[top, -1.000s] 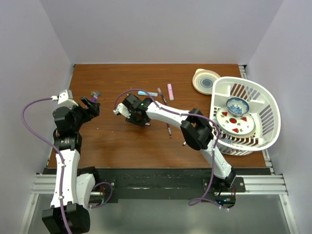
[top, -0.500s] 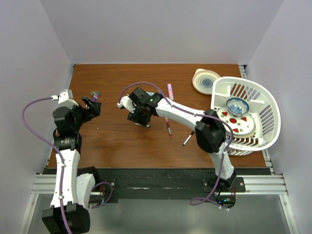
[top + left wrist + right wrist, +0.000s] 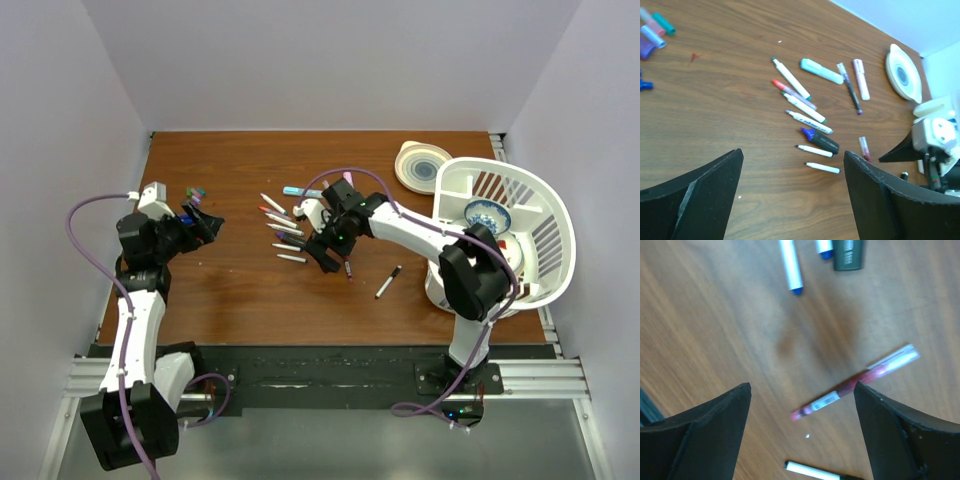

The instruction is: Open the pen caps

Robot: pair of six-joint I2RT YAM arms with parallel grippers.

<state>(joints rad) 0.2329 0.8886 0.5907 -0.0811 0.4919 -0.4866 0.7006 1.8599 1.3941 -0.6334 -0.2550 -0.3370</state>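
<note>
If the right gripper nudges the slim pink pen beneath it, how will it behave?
The pink pen looks thin and round on the smooth table, so a push would probably roll it. Its straight body seems rigid, and it is likely light.

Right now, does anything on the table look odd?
Nothing damaged or spilled. Pens lie scattered mid-table, several with bare tips; loose caps sit apart at far left; a dark pen lies alone.
</note>
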